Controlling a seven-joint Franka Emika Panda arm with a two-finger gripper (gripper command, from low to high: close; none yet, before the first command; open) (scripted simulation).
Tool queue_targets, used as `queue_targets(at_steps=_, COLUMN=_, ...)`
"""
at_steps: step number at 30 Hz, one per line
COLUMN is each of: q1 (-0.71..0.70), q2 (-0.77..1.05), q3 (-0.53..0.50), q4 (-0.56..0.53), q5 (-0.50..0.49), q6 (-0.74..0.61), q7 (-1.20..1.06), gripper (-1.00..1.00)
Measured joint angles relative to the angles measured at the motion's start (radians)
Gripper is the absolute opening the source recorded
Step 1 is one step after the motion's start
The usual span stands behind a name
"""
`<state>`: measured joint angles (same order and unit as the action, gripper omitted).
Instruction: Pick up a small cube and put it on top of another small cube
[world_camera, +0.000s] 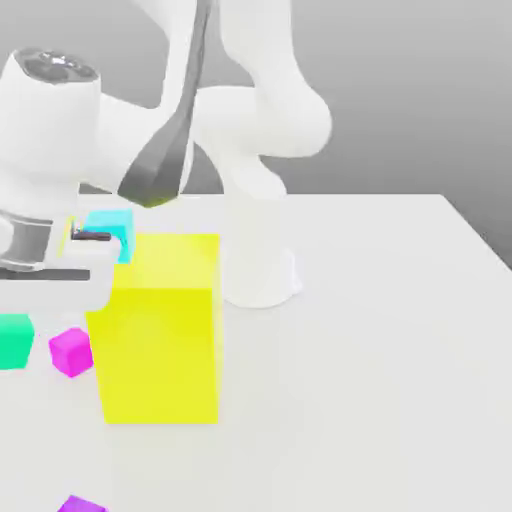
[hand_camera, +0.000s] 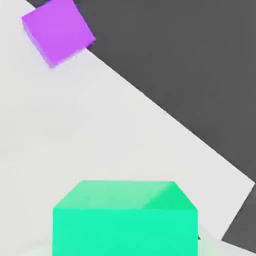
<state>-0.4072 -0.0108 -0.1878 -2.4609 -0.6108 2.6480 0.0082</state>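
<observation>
Right now the jaws (world_camera: 14, 330) are closed to a narrow gap on the small green cube (world_camera: 14, 342), which sits between them at the exterior view's left, above the bench (world_camera: 360, 350). To its right are a magenta cube (world_camera: 72, 352) and then the big yellow block (world_camera: 160, 350); a purple cube (world_camera: 82, 505) lies nearer, a cyan cube (world_camera: 117, 228) farther.

backdrop: plain grey, lighter toward top | table (world_camera: 370, 370): pale, straight-edged
</observation>
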Motion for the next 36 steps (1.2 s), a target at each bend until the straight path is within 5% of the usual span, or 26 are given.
queue_targets(at_steps=9, q1=-0.102, q2=-0.112, q3=-0.153, q4=-0.191, q5=0.178, q6=0.012, q7=-0.468, gripper=-1.0)
queue_targets(at_steps=15, q1=-0.062, q2=-0.141, q3=-0.278, q4=-0.346, q5=0.436, q6=0.027, q7=-0.754, gripper=-1.0)
queue_targets(at_steps=36, q1=-0.024, q2=0.111, q3=-0.239, q4=-0.347, q5=0.801, q6=0.243, q7=-1.016, gripper=-1.0)
